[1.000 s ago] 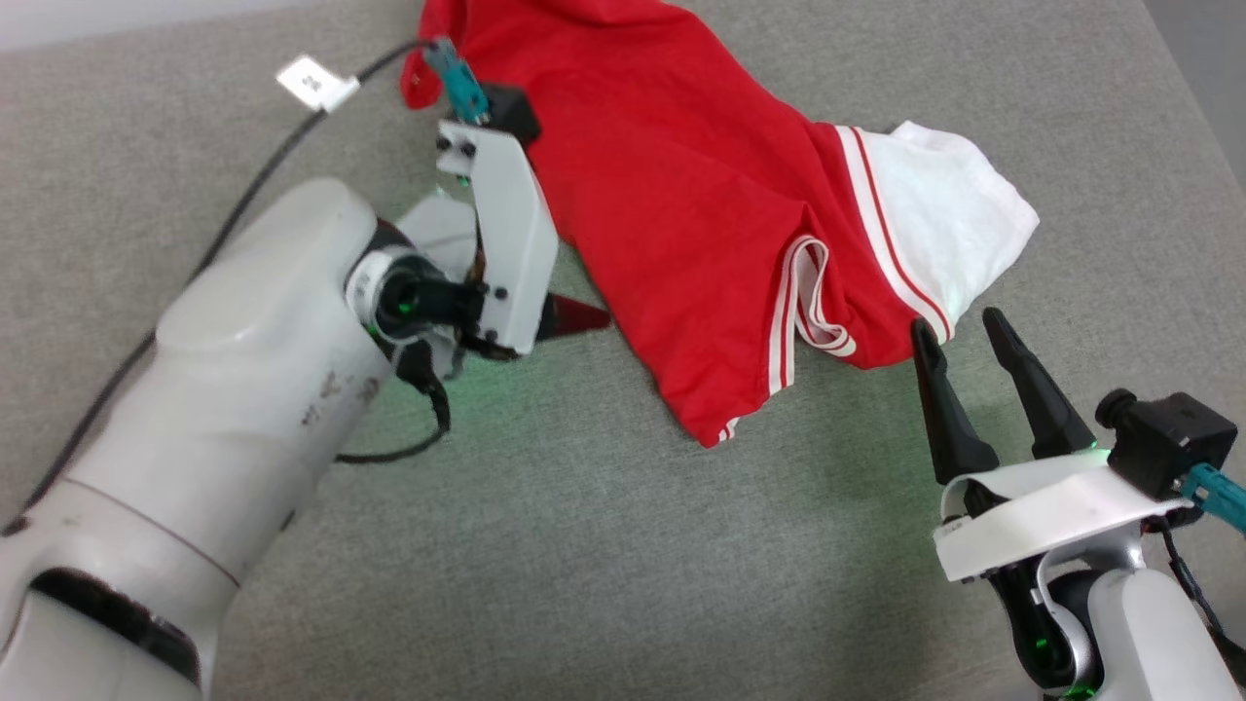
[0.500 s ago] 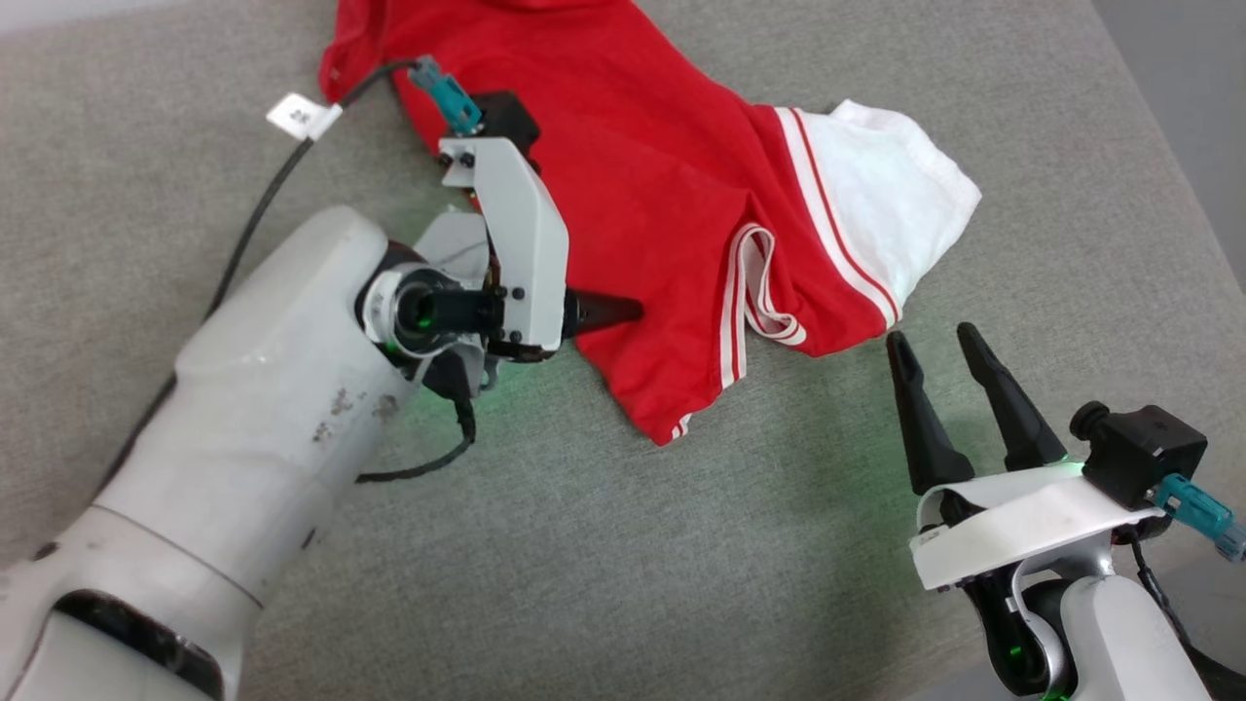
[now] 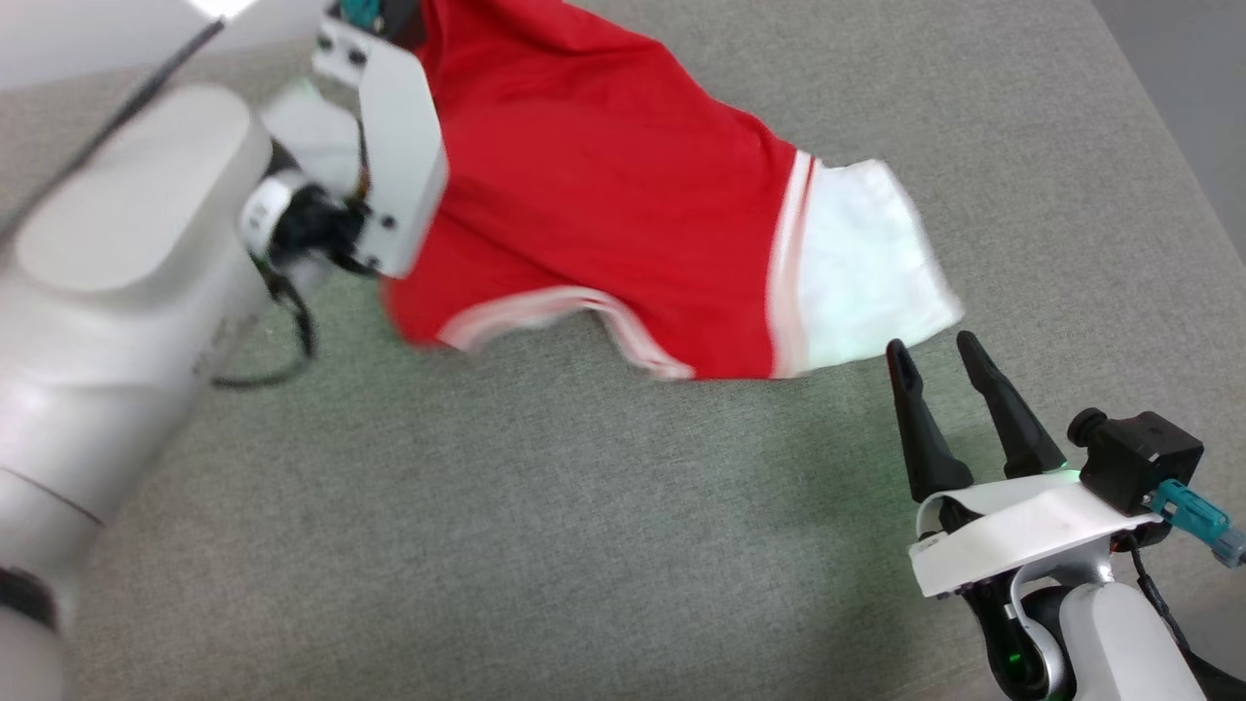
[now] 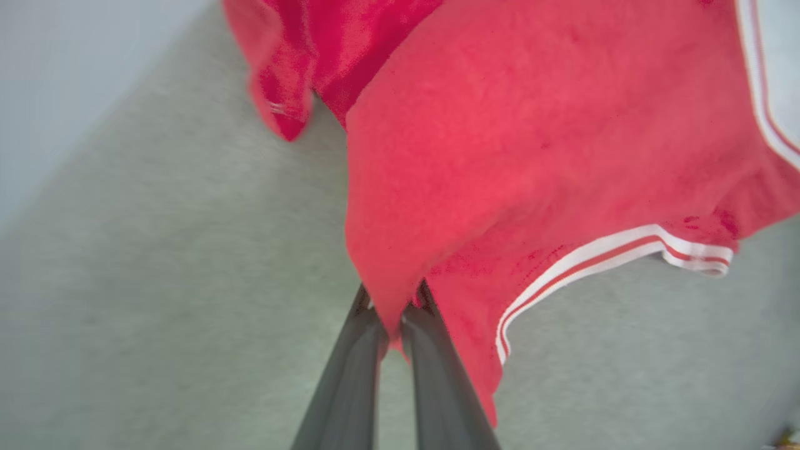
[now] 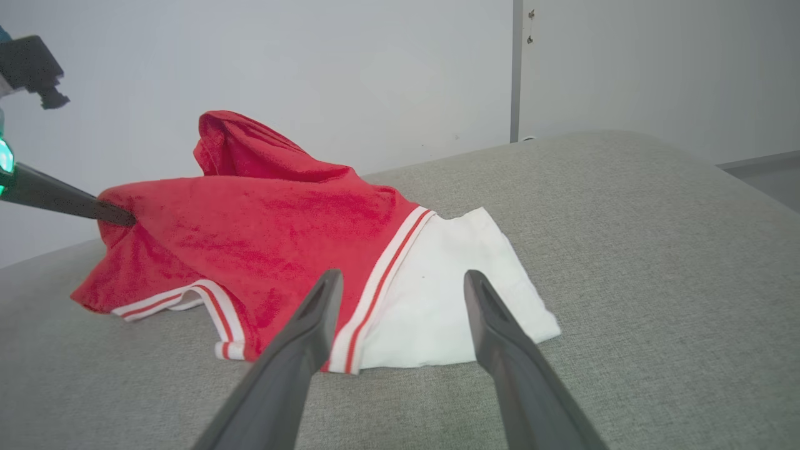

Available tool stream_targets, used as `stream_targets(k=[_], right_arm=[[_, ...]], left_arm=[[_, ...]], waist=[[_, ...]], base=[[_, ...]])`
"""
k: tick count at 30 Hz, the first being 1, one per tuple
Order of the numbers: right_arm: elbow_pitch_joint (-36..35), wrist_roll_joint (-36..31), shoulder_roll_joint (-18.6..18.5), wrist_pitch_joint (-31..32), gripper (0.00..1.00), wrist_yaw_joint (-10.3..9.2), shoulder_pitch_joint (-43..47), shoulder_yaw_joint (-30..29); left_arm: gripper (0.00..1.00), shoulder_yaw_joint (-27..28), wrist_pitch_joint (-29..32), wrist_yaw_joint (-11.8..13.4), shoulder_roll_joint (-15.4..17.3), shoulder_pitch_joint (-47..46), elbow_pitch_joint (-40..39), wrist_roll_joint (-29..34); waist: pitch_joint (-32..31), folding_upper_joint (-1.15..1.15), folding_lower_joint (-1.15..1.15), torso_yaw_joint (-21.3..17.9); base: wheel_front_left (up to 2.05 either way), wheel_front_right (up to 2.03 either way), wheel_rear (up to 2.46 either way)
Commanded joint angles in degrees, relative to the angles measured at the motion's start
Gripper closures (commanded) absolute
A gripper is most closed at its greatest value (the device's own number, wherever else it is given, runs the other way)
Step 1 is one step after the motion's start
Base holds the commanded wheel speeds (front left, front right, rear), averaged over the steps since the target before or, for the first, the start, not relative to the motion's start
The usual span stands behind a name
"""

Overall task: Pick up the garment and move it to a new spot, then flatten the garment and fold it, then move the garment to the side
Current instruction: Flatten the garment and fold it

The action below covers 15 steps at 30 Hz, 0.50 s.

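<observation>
Clamping the garment by a red edge, the left gripper is needing a high lift; the right gripper is hovering, jaws spread.

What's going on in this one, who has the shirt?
The left gripper is shut on a fold of the red garment, and that end is pulled up off the grey padded surface. The white sleeve at the other end lies on the surface. The right gripper is open just short of that sleeve and holds nothing. No flattening or folding is done yet.
</observation>
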Motion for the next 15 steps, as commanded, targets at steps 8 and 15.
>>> stream_targets(k=[8,15], right_arm=[[-0.1,0.5,0.2,-0.1,0.00,-0.06,0.2,1.1],[0.2,0.6,0.3,-0.3,0.00,-0.06,-0.7,0.9]], left_arm=[[1.00,-7.8,-4.8,-2.5,-7.3,-1.7,-3.0,8.8],[0.87,-9.2,-6.5,-3.6,-14.2,3.2,-4.1,4.8]], waist=[[1.2,0.00,0.00,-1.3],[2.3,0.00,0.00,-1.8]], base=[[0.00,0.00,0.00],[0.00,0.00,0.00]])
